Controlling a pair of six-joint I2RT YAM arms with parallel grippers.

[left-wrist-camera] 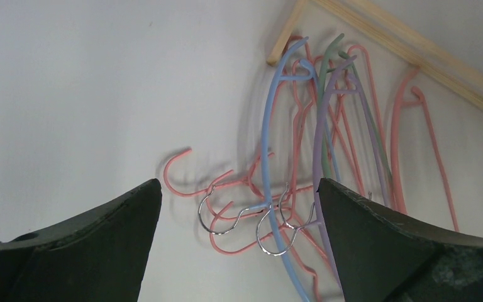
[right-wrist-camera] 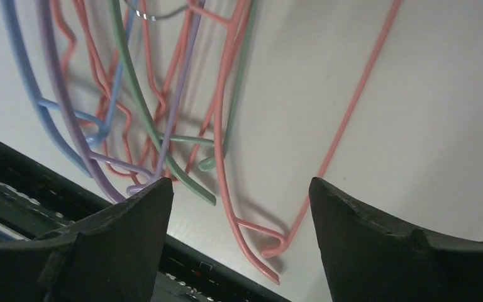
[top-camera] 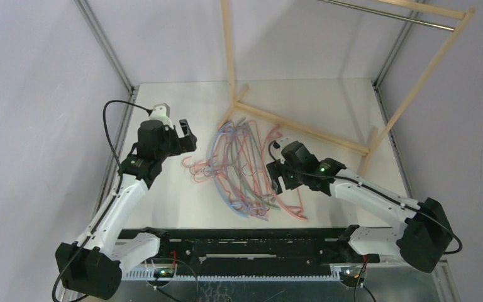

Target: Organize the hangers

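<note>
Mostly front-to-back, the hangers [top-camera: 242, 173], hooks [top-camera: 195, 170] seemingly leftward; left fingers [left-wrist-camera: 100, 239] and right fingers [right-wrist-camera: 377, 239] spread, empty.

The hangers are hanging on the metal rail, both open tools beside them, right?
No: the hangers lie heaped on the table, not on the rail, as the top view shows. The left tool and right tool are open beside them.

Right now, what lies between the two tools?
The hangers, flat on the table between left tool and right tool; the top view shows it.
</note>
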